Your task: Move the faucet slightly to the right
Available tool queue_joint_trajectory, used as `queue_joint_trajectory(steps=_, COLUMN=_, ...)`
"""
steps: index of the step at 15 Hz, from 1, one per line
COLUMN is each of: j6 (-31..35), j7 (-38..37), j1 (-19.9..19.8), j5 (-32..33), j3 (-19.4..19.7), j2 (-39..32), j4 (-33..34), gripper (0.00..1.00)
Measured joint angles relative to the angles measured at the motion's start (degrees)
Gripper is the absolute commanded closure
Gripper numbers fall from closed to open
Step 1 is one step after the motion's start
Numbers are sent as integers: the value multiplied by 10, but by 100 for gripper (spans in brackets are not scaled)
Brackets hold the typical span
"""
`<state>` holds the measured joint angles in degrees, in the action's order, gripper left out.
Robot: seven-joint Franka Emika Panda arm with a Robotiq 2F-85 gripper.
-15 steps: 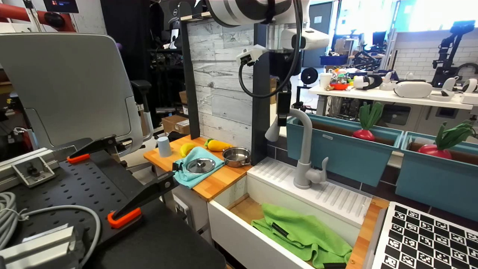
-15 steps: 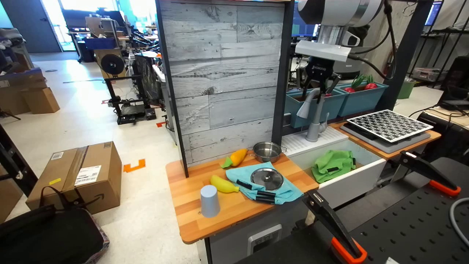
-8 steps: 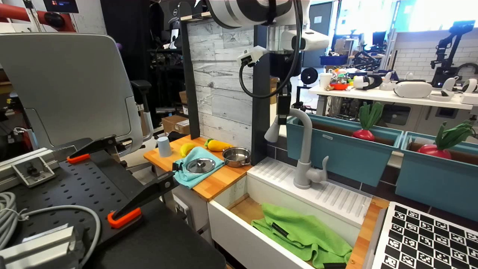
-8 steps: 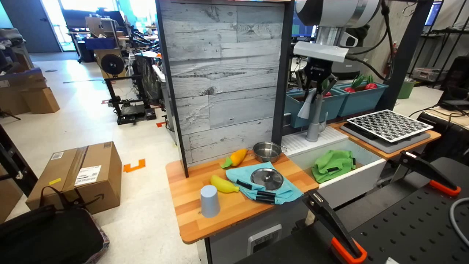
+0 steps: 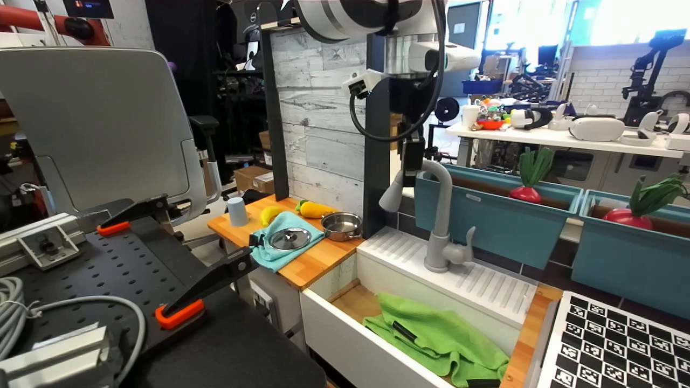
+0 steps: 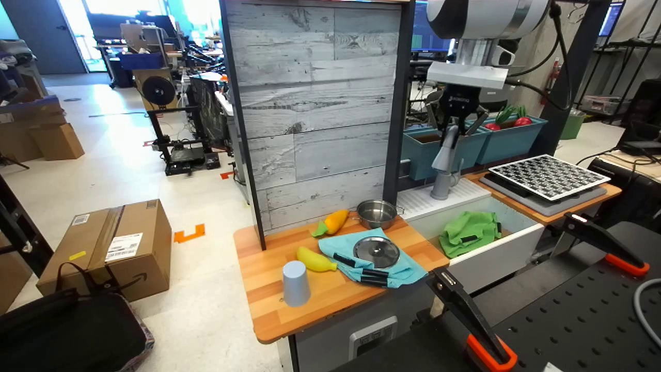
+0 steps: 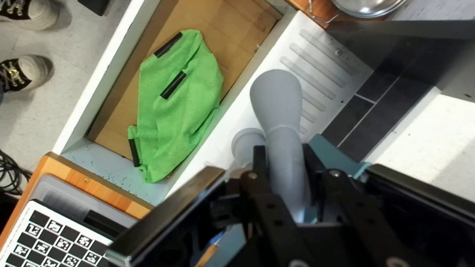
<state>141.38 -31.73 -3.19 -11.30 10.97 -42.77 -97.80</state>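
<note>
The grey faucet [image 5: 443,210] stands upright on the white ridged ledge behind the sink, with its arched spout curving down and a small lever at its side. It also shows in an exterior view [image 6: 443,160] and in the wrist view [image 7: 276,96], where the flared spout end points toward the upper part of the picture. My gripper [image 5: 413,173] is at the top of the arch, pointing down, also in an exterior view [image 6: 450,132]. In the wrist view the gripper [image 7: 282,152] has one finger on each side of the spout, close against it. The pads' contact faces are hidden.
A green cloth [image 5: 436,334] lies in the white-walled sink [image 5: 350,334]. Blue planters [image 5: 496,215] with red radishes stand close behind the faucet. A dark post [image 5: 375,134] with a wooden panel rises beside it. A metal pot [image 6: 376,213] and a checkered board [image 6: 550,177] flank the sink.
In the last half second my gripper and the faucet's spout have swung together, to the right in an exterior view. The faucet's base has stayed in place.
</note>
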Motion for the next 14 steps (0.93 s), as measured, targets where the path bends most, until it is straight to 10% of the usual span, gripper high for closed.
queue_joint_trajectory(steps=4, j6=5, j7=33, j1=1, j5=38, j3=7, j2=2, j4=-10, gripper=94)
queue_joint_trajectory(steps=6, j6=4, j7=51, j1=1, j5=48, j3=9, j2=2, j4=-10, gripper=48)
queue_joint_trajectory(steps=14, j6=4, j7=120, j1=-7, j5=61, j3=18, j2=2, j4=-20, gripper=0)
